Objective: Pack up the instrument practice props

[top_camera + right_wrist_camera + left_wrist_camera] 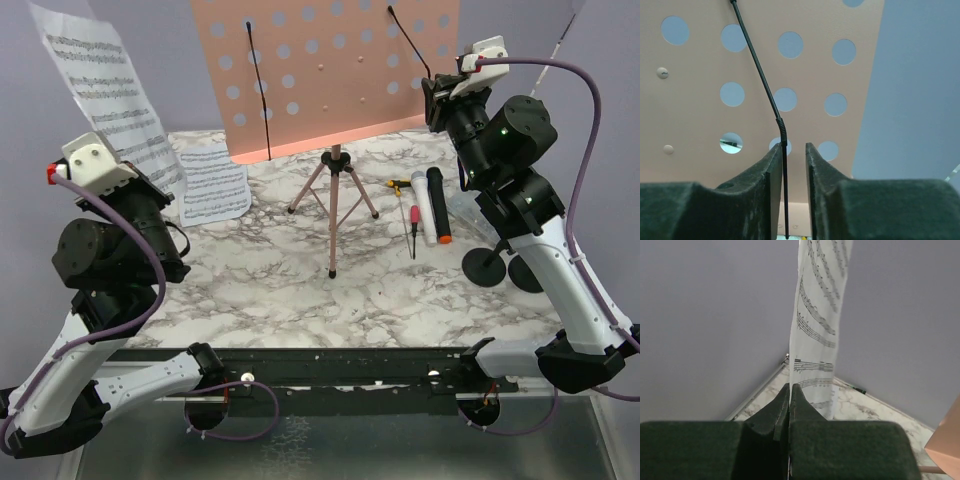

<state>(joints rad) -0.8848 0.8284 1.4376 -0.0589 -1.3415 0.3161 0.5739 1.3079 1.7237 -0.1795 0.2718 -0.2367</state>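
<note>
Closest in, the left gripper is pinched tight on a white sheet-music page, which it holds upright at far left. The page shows only staves and notes, with no legible words. The right gripper stands slightly parted, with the black wire retainer of the pink music stand running through the gap. Another page lies flat on the marble table. A white microphone and a black microphone lie together at right.

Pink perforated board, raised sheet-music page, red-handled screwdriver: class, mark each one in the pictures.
pink perforated board [345,125], top view, lower pink face.
raised sheet-music page [816,320], left wrist view, printed staves.
red-handled screwdriver [412,214], top view, red handle.
</note>
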